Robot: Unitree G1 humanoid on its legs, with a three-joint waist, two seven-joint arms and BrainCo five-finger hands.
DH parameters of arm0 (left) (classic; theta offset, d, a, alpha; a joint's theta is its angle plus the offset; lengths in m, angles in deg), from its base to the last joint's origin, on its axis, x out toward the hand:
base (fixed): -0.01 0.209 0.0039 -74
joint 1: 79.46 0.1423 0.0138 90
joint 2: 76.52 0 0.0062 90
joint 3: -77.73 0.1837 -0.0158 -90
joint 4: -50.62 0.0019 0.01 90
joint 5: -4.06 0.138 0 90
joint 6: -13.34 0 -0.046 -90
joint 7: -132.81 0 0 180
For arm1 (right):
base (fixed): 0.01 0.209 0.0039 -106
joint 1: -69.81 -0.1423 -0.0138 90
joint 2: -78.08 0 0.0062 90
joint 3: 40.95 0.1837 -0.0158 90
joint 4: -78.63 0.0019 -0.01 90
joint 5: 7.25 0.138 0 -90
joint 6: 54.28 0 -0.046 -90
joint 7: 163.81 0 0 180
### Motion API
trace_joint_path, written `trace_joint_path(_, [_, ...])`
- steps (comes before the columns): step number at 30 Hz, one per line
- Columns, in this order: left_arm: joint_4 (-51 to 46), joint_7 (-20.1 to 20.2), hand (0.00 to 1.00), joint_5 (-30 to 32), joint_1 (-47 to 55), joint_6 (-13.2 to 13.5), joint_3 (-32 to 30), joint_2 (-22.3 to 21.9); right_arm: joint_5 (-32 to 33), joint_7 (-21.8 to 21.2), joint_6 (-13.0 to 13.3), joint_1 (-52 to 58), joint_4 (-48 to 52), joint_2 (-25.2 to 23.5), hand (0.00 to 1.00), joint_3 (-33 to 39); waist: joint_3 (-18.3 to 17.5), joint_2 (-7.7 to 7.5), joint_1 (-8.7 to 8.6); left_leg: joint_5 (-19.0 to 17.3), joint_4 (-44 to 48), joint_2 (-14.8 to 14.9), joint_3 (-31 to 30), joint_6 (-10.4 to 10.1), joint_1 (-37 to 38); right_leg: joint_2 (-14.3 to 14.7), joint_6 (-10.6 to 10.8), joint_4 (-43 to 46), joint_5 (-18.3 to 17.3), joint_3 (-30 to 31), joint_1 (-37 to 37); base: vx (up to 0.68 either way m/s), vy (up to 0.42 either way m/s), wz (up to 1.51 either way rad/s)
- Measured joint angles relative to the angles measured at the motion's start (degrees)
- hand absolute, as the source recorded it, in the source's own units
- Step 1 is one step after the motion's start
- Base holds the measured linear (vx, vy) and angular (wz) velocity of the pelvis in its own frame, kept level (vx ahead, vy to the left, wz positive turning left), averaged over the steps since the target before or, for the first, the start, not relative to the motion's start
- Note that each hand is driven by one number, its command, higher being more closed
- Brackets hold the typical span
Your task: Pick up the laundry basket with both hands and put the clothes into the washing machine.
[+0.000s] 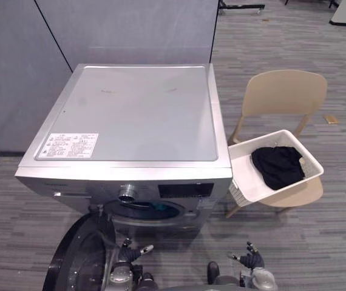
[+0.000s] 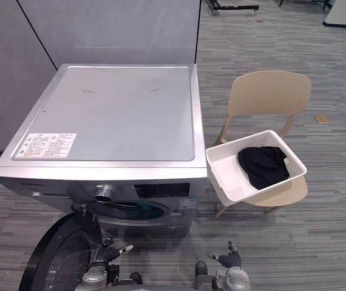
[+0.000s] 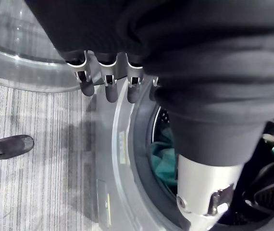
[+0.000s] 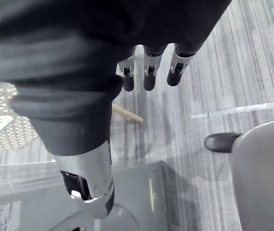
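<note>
The step now looks like getting to the basket, since both hands are empty. The left hand [image 1: 130,251] and the right hand [image 1: 251,259] are low down and close to the robot, in front of the washing machine [image 1: 130,115]. Its round door [image 1: 79,260] is open just beside the left hand, so the robot should turn to its right with care and not bump it. Inside the drum there may be a blue-green cloth [image 3: 162,154], but it is hard to be sure. Further off, just beside the machine on its right, the white laundry basket [image 1: 244,177] sits on a tan chair [image 1: 285,91], with black clothes [image 1: 277,165] piled in it. A good way is to take the basket by two opposite edges, one hand on each. Then lift it flat so nothing tips out. Both hands hang low with fingers [image 3: 110,89] loose and fairly straight, holding nothing.
</note>
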Motion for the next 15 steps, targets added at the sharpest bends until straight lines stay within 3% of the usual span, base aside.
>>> trace_joint_path(3, [0.9, 0.0, 0.0, 0.0, 0.3, -0.1, -0.2, 0.9, 0.0, 0.0, 0.0, -3.0, 0.6, -0.1, 0.0, -1.3, 0.4, -1.36, 0.17, -4.5, 4.9, -1.3, 3.3, 0.8, -2.1, 1.1, 0.0, 0.8, 1.5, 8.8, -5.6, -0.13, 0.062, -1.65])
trace_joint_path(4, [1.1, -0.1, 0.0, 0.0, -0.2, -0.1, -0.3, 1.3, 0.0, 0.0, 0.0, -4.4, 1.3, 0.1, 0.0, -2.3, 1.1, -1.4, 0.0, -6.7, 8.3, -0.3, 7.8, 1.5, -3.3, 1.4, -2.2, 0.7, 1.8, 9.0, -8.1, -0.12, 0.038, -2.34])
trace_joint_path(6, [1.2, 0.0, 0.0, 0.1, -0.6, -0.1, -0.1, 1.6, 0.4, 0.1, -0.4, -6.2, 1.2, 0.2, 0.0, -3.4, 1.9, 0.16, 0.16, -7.2, 10.5, 3.1, 15.4, 1.6, -3.7, 0.9, -5.8, 3.7, 1.0, -0.7, -11.5, -0.07, -0.008, -2.05])
trace_joint_path(7, [1.2, 0.0, 0.0, 0.1, -0.7, -0.3, -0.1, 2.0, 0.4, 0.0, -0.7, -7.0, 1.3, 0.0, 0.0, -4.4, 1.7, -0.38, 0.12, -7.3, 11.4, 4.5, 18.9, 1.5, -2.5, -0.3, -7.4, 7.8, -0.2, -11.1, -13.6, 0.07, -0.039, -2.0])
trace_joint_path(8, [1.2, 0.0, 0.0, 0.1, -0.7, -0.7, 0.0, 2.5, 0.5, 0.0, -0.7, -7.0, 1.3, -0.3, 0.0, -5.3, 1.7, -0.63, 0.0, -7.8, 12.6, 5.1, 22.9, 0.8, -1.2, -2.1, -11.7, 11.7, -2.8, -24.6, -13.9, 0.13, -0.025, -2.35])
trace_joint_path(9, [1.3, 0.0, 0.0, 0.2, -1.0, -1.1, 0.1, 2.4, 0.5, 0.1, -0.6, -7.1, 1.1, -0.1, 0.0, -5.7, 1.6, -0.97, 0.08, -8.5, 14.7, 6.4, 25.9, -0.1, 0.3, -3.6, -17.1, 12.5, -1.8, -33.6, -12.4, 0.14, -0.022, -2.09])
trace_joint_path(10, [1.3, 0.0, 0.0, 0.4, -0.9, -1.2, 0.1, 2.5, 0.5, 0.1, -0.6, -7.3, 0.7, -0.1, 0.0, -6.0, 1.7, -0.89, 0.17, -8.5, 15.2, 7.0, 27.2, -0.2, 1.4, -3.9, -19.2, 12.8, -1.6, -36.7, -11.8, 0.19, -0.125, -2.23])
trace_joint_path(11, [1.4, 0.1, 0.0, 0.8, -0.6, -1.2, 0.1, 2.7, 0.4, 0.0, -0.5, -7.6, 0.4, 0.0, 0.0, -6.6, 1.7, -0.76, 0.0, -8.6, 16.3, 8.1, 29.8, -0.3, 3.6, -4.1, -19.7, 14.2, -2.8, -41.0, -11.1, 0.2, -0.186, -2.16])
trace_joint_path(13, [2.7, 0.1, 0.0, 1.4, -1.9, -1.3, 1.3, 3.2, 0.4, 0.0, -0.5, -7.8, 0.4, 0.6, 0.0, -6.5, 1.9, -0.24, -0.54, -9.9, 16.1, 8.6, 31.8, -2.3, 6.4, -4.1, -14.2, 18.1, -6.0, -40.2, -12.2, 0.19, -0.165, -1.8])
trace_joint_path(14, [3.0, 0.1, 0.0, 1.8, -3.1, -1.2, 2.1, 3.3, 0.4, 0.0, -0.6, -7.6, 0.3, 1.3, 0.0, -6.2, 1.8, 0.23, -0.98, -11.2, 14.0, 8.6, 33.9, -2.9, 8.8, -4.4, -11.5, 22.3, -9.4, -41.0, -13.5, 0.2, -0.112, -1.45])
trace_joint_path(15, [3.2, 0.1, 0.0, 2.0, -4.0, -1.1, 2.2, 3.5, 0.4, -0.1, -0.6, -7.6, 0.3, 1.4, 0.0, -5.8, 1.9, 0.45, -1.52, -13.3, 12.3, 8.7, 36.4, -2.9, 10.7, -5.7, -10.8, 27.8, -12.1, -42.5, -15.2, 0.2, -0.109, -1.43])
